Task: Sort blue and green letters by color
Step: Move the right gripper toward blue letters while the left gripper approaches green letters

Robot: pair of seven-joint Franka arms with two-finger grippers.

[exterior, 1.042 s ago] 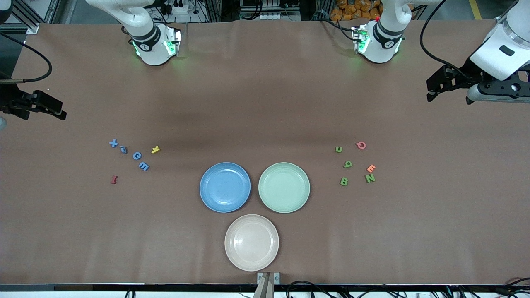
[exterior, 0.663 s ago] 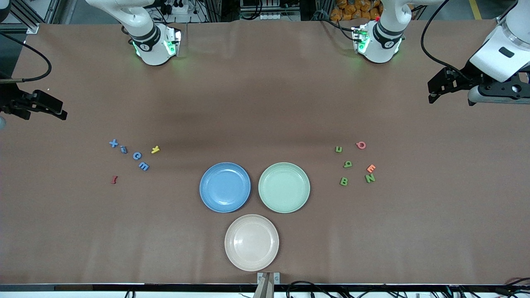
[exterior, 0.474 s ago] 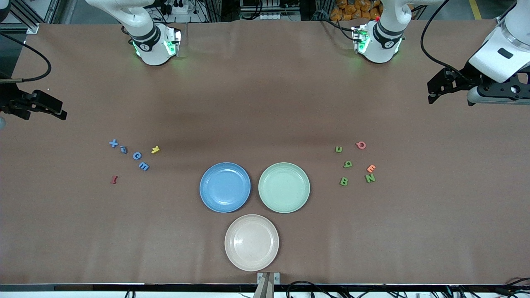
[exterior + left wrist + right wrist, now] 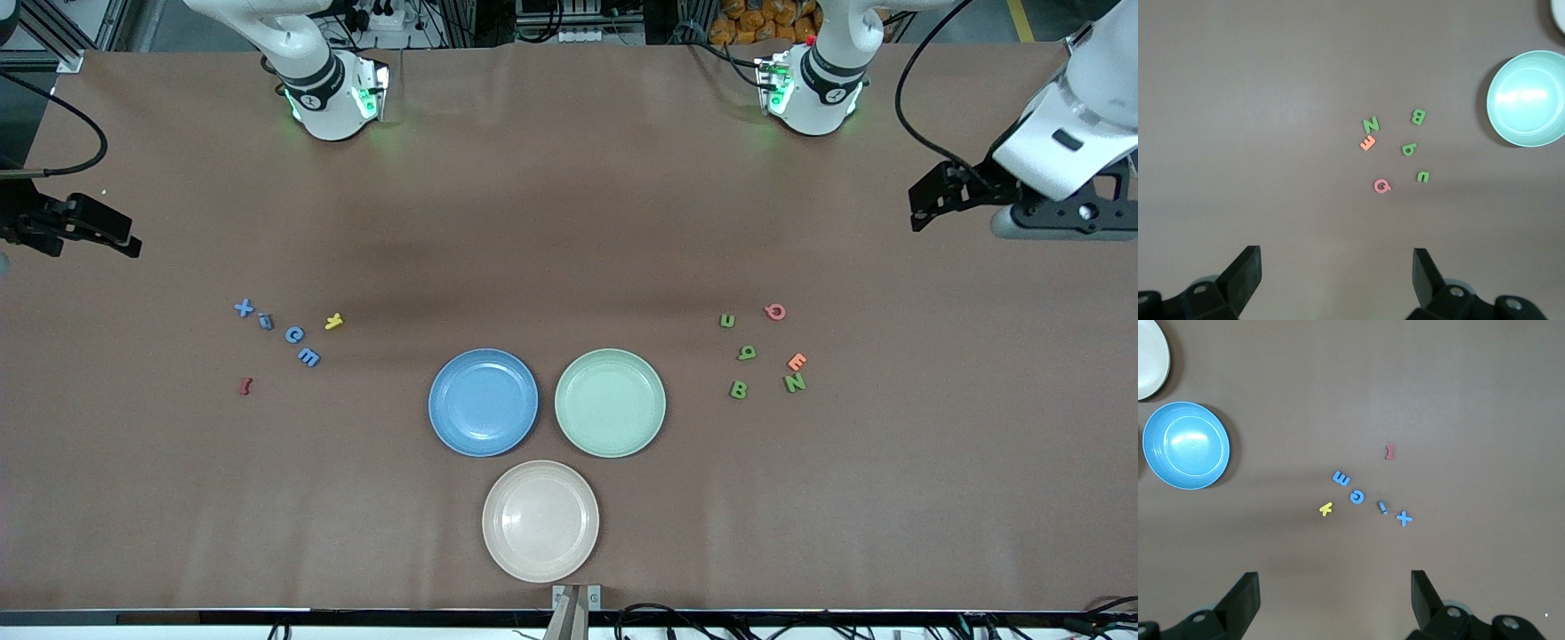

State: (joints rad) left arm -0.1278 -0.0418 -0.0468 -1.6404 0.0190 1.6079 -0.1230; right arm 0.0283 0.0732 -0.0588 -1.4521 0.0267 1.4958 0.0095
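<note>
Several blue letters (image 4: 294,334) lie in a loose row toward the right arm's end of the table, also in the right wrist view as blue letters (image 4: 1356,497). Several green letters (image 4: 747,353) are scattered toward the left arm's end, and the left wrist view shows these green letters (image 4: 1409,149) too. My left gripper (image 4: 1337,257) hangs open and empty high over the table's edge at its own end. My right gripper (image 4: 1335,581) hangs open and empty over the edge at the other end. Neither touches a letter.
A blue plate (image 4: 483,402) and a green plate (image 4: 610,402) sit side by side mid-table, with a beige plate (image 4: 540,520) nearer the camera. A yellow letter (image 4: 333,321) and a dark red one (image 4: 245,386) lie by the blue letters. A pink Q (image 4: 775,311) and an orange E (image 4: 797,361) lie among the green ones.
The left arm's hand has tilted and shifted slightly toward the table's middle. The right arm has barely moved. No letter has moved.
</note>
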